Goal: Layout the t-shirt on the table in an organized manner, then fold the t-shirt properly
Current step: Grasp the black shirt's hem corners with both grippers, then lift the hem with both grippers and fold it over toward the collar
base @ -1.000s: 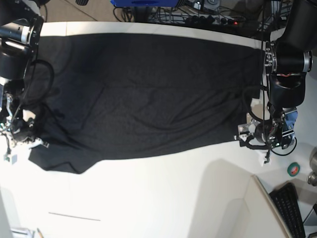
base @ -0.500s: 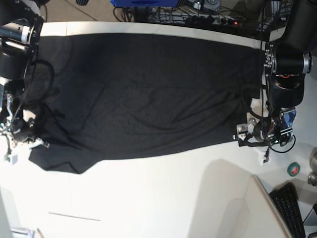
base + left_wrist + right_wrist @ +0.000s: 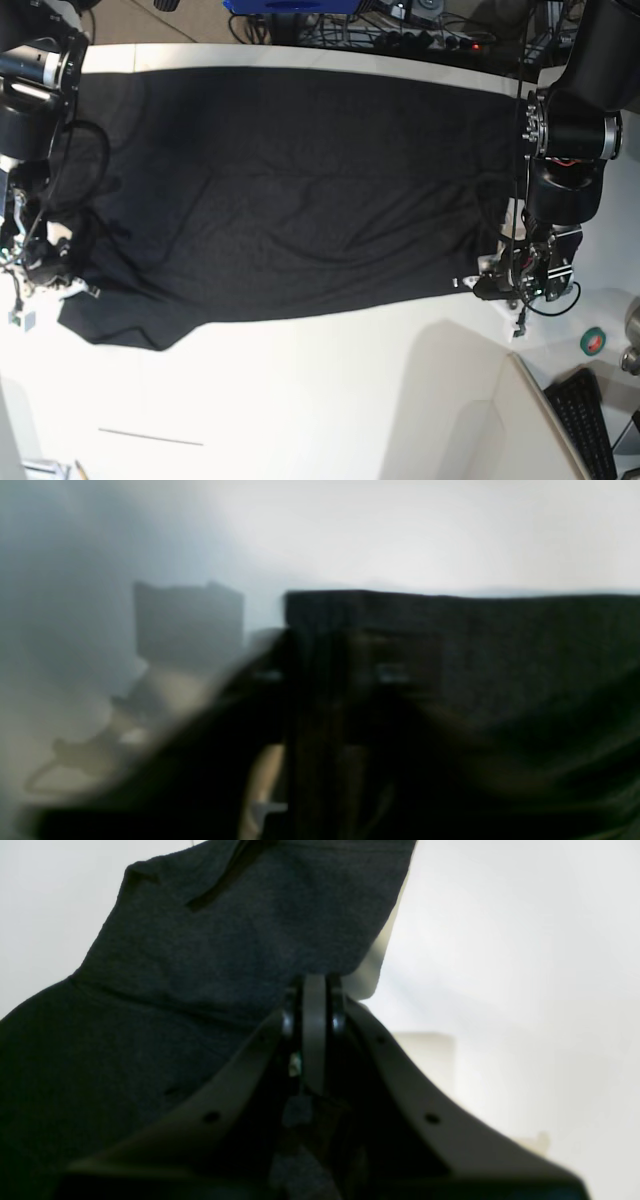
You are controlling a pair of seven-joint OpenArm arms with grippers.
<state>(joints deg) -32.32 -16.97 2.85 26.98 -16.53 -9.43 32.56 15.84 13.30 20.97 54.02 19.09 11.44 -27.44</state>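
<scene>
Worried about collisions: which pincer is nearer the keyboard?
Left. The left pincer sits at the t-shirt edge near the keyboard; the right pincer holds the t-shirt's far side, across the table.

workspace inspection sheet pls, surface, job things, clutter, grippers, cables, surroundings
surface: off-white table, bare along the near side, thin seam line near the front.
job's things: black t-shirt spread flat, plain side up, some wrinkles.
clutter: green tape roll and keyboard at one corner.
grippers: left gripper at the shirt's edge, blurred, grip unclear; right gripper shut on the t-shirt.
cables: black loops along both arms, tangle behind the table.
surroundings: blue object beyond the far edge.
</scene>
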